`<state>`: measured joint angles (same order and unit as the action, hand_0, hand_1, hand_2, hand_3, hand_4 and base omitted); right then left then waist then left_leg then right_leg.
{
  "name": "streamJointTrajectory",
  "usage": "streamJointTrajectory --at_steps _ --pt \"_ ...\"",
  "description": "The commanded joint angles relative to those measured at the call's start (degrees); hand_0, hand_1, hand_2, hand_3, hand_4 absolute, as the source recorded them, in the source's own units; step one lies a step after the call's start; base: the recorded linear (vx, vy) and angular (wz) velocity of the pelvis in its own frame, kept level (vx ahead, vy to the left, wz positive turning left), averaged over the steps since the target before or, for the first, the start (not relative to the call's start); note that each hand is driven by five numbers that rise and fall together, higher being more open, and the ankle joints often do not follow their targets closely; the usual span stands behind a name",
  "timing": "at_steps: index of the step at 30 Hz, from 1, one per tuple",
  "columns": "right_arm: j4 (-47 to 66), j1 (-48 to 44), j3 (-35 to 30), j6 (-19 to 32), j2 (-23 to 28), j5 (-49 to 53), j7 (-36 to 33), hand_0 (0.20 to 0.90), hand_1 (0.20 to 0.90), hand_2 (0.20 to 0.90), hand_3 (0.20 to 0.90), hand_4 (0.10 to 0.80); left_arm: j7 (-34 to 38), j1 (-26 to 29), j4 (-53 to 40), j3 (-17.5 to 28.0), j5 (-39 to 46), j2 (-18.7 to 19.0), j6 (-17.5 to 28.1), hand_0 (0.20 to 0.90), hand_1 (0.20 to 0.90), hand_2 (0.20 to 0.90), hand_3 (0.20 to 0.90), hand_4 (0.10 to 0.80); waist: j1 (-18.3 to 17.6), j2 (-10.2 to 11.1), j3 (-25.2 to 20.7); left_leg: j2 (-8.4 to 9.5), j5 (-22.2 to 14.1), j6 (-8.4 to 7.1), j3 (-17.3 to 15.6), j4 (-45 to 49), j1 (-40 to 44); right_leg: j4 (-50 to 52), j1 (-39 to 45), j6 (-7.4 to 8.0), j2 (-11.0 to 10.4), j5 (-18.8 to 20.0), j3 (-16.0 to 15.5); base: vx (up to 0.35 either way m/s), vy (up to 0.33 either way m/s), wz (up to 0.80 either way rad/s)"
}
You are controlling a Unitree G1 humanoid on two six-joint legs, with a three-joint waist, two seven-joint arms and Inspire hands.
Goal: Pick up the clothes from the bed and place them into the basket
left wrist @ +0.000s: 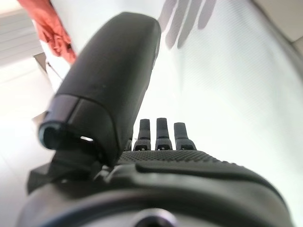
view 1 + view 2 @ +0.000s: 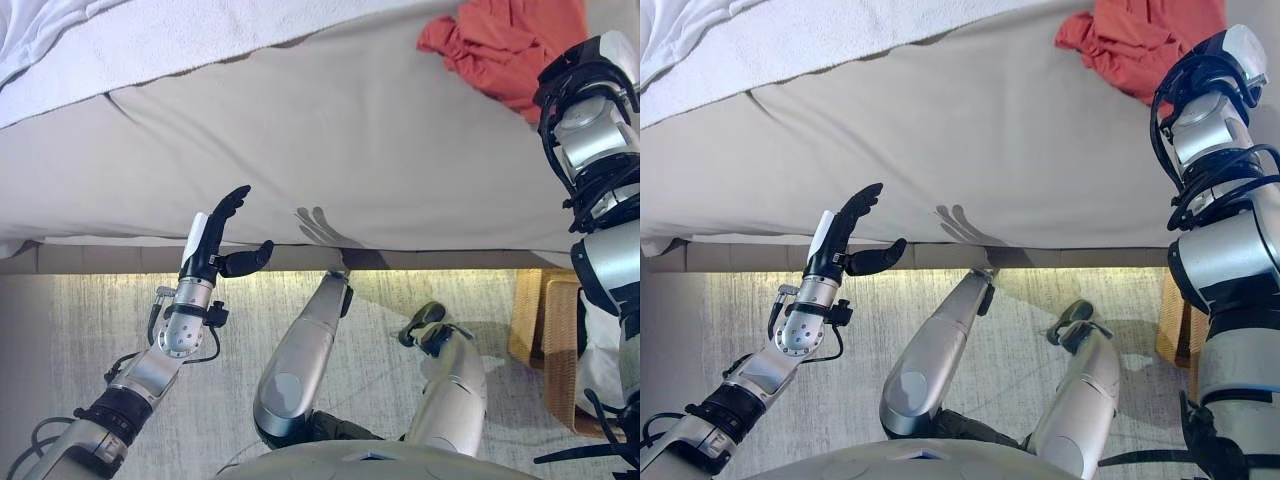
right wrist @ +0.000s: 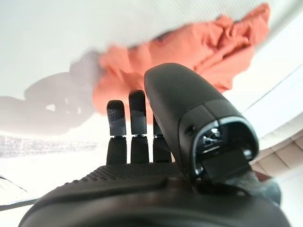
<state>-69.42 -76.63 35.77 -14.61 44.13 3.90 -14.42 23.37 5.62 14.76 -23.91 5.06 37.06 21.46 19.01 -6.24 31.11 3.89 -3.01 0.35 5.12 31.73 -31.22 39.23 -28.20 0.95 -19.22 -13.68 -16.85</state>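
Near the bed (image 2: 330, 150) edge, orange clothes (image 2: 505, 40) beside right hand (image 3: 137, 142).

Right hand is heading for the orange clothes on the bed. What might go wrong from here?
The right hand is nearly closed and not yet on the crumpled orange clothes; a shallow pinch may lift only one fold, leaving part dragging over the bed. The basket sits on the floor below the right arm, mostly hidden by it, so the drop could miss its rim.
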Motion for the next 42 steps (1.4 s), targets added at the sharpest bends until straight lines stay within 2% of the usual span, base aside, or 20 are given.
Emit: streamJointTrajectory --at_steps 1,6,9,10,13,21,22,23,29,32,34,35,37,38,39,40,42 --pt "4.4 -4.1 -0.1 6.3 6.5 9.1 -1.9 0.300 0.300 0.300 0.200 0.100 2.2 0.4 -3.3 5.4 0.7 1.2 3.2 0.900 0.900 0.900 0.900 0.800 -0.3 1.1 -1.3 -0.01 -6.0 2.85 -1.8 -2.1 6.4 1.2 7.2 -1.22 3.4 -1.4 -1.5 0.037 0.022 -0.10" --pt "6.7 -0.1 -7.2 10.9 7.6 16.7 -0.4 0.300 0.300 0.300 0.200 0.100 1.4 0.3 -1.8 6.4 0.7 1.2 1.6 0.900 0.900 0.900 0.900 0.800 -1.5 3.2 -3.4 -1.37 -6.0 2.11 -3.1 -7.1 13.4 -6.4 14.2 -0.43 4.1 0.5 -1.3 0.065 0.016 -0.09" --pt "8.1 1.6 -10.2 12.4 9.4 23.4 2.2 0.300 0.300 0.300 0.200 0.100 1.4 -0.1 -0.7 6.3 0.3 1.3 -0.1 0.900 0.900 0.900 0.900 0.800 -2.9 5.1 -6.8 -2.73 -5.5 1.29 -4.4 -11.7 18.4 -13.5 19.7 0.28 5.5 2.1 -0.7 0.116 0.014 -0.24" --pt "8.0 2.0 -11.0 12.7 9.9 24.7 3.4 0.300 0.300 0.300 0.200 0.100 1.2 -0.1 -0.5 6.3 0.5 1.4 -0.5 0.900 0.900 0.900 0.900 0.800 -3.2 5.3 -7.7 -3.09 -4.1 1.36 -5.0 -13.1 19.0 -15.5 20.6 0.03 5.6 3.8 -1.3 0.053 0.023 -0.19" --pt "7.5 2.5 -12.8 13.6 11.6 28.1 5.7 0.300 0.300 0.300 0.200 0.100 0.7 -0.9 0.7 6.3 0.1 1.0 -1.1 0.900 0.900 0.900 0.900 0.800 -4.2 6.6 -12.1 -3.85 -2.7 0.59 -6.0 -18.9 24.2 -22.6 25.8 0.91 6.8 5.9 -0.9 0.141 0.012 -0.20" --pt "7.6 2.2 -11.6 12.3 15.9 22.2 10.3 0.300 0.300 0.300 0.200 0.100 -0.2 -2.2 3.2 6.8 -0.3 0.2 -2.0 0.900 0.900 0.900 0.900 0.800 -6.1 8.3 -19.5 -5.11 -0.4 -0.43 -7.6 -25.8 29.6 -30.0 30.4 2.37 8.1 9.2 0.1 0.073 0.020 -0.10" --pt "7.7 2.5 -11.1 12.5 16.0 21.3 10.8 0.380 0.380 0.380 0.293 0.193 -0.4 -2.2 3.9 6.8 -0.3 -0.2 -1.9 0.900 0.900 0.900 0.900 0.800 -6.1 8.5 -19.9 -5.20 -0.4 -0.51 -7.7 -26.2 29.8 -30.5 30.7 2.42 8.2 9.3 -0.2 0.000 0.000 0.00" --pt "7.9 2.7 -10.9 12.5 16.0 21.0 11.1 0.900 0.900 0.900 0.900 0.800 -0.5 -2.1 4.1 6.7 -0.3 -0.3 -1.9 0.900 0.900 0.900 0.900 0.800 -6.1 8.5 -20.0 -5.22 -0.3 -0.53 -7.8 -26.2 29.8 -30.6 30.7 2.44 8.3 9.4 -0.2 -0.003 0.010 0.06" --pt "12.2 7.4 -8.8 11.3 12.1 12.9 10.2 0.900 0.900 0.900 0.900 0.800 0.0 -1.4 6.5 6.8 -0.9 -2.0 -2.4 0.900 0.900 0.900 0.900 0.800 -6.4 8.6 -20.6 -5.77 0.6 -0.94 -8.1 -28.9 31.6 -33.0 32.0 2.79 8.5 10.5 -0.6 -0.016 -0.003 -0.03" --pt "13.6 10.6 -8.9 9.7 9.7 9.7 9.8 0.900 0.900 0.900 0.900 0.800 -0.3 -1.4 7.3 8.3 1.2 -2.8 -3.2 0.900 0.900 0.900 0.900 0.800 -6.3 9.0 -21.4 -5.93 0.9 -1.37 -7.7 -29.8 32.2 -35.3 32.7 2.70 9.0 11.1 -0.4 -0.025 -0.053 0.01" --pt "13.7 10.7 -8.7 9.7 8.7 9.5 9.6 0.900 0.900 0.900 0.900 0.800 0.0 -1.5 7.4 8.7 1.6 -3.1 -3.1 0.900 0.900 0.900 0.900 0.800 -6.5 9.1 -21.3 -6.10 0.0 -1.57 -8.3 -28.5 32.0 -35.7 32.7 2.35 9.1 11.2 -0.4 -0.015 -0.012 0.02" --pt "14.7 11.7 -8.8 9.4 7.3 8.7 8.0 0.900 0.900 0.900 0.900 0.800 0.5 -1.7 6.9 9.1 2.5 -3.9 -3.6 0.900 0.900 0.900 0.900 0.800 -6.8 9.4 -20.0 -6.00 -1.2 -2.31 -10.2 -19.4 29.3 -35.6 33.3 1.17 8.9 11.2 -0.3 -0.029 0.039 -0.03" --pt "14.7 11.1 -8.9 8.3 5.8 7.8 4.7 0.900 0.900 0.900 0.900 0.800 0.4 0.3 7.9 7.8 4.2 -4.6 -2.8 0.900 0.900 0.900 0.900 0.800 -6.1 8.6 -18.4 -6.09 1.0 -3.59 -9.2 -18.5 24.3 -34.0 34.2 1.69 8.5 10.1 -0.2 -0.109 0.082 0.02" --pt "14.6 11.0 -8.9 7.8 5.1 8.4 2.0 0.900 0.900 0.900 0.900 0.800 -0.2 2.2 8.7 7.7 4.9 -4.9 -2.5 0.900 0.900 0.900 0.900 0.800 -5.5 8.4 -17.6 -5.01 -0.1 -2.18 -8.2 -18.9 23.1 -31.0 33.9 1.89 7.9 7.8 -0.9 -0.119 0.123 0.14" --pt "14.6 11.8 -9.8 7.9 5.0 8.8 -0.3 0.900 0.900 0.900 0.900 0.800 -1.1 3.4 9.4 7.4 4.4 -4.9 -1.7 0.900 0.900 0.900 0.900 0.800 -5.3 7.9 -17.0 -3.52 0.2 -0.41 -6.9 -21.4 24.1 -22.3 30.9 2.91 6.3 10.1 -1.0 -0.054 0.115 0.19" --pt "14.8 12.5 -10.6 8.9 5.0 8.1 -1.5 0.900 0.900 0.900 0.900 0.800 -1.3 3.9 9.2 7.3 3.2 -4.6 -1.2 0.900 0.900 0.900 0.900 0.800 -5.3 7.6 -16.5 -2.98 0.1 0.37 -6.7 -21.9 24.8 -17.2 28.2 3.49 5.2 11.8 -0.4 0.017 0.105 0.26" --pt "15.3 13.1 -10.9 10.7 4.3 4.6 -3.4 0.900 0.900 0.900 0.900 0.800 0.0 4.2 7.5 6.7 2.7 -4.1 -2.3 0.900 0.900 0.900 0.900 0.800 -6.0 6.7 -15.3 -3.02 -0.3 1.00 -6.2 -22.6 26.6 -12.1 24.5 3.20 4.3 12.4 1.3 0.080 0.036 0.34"
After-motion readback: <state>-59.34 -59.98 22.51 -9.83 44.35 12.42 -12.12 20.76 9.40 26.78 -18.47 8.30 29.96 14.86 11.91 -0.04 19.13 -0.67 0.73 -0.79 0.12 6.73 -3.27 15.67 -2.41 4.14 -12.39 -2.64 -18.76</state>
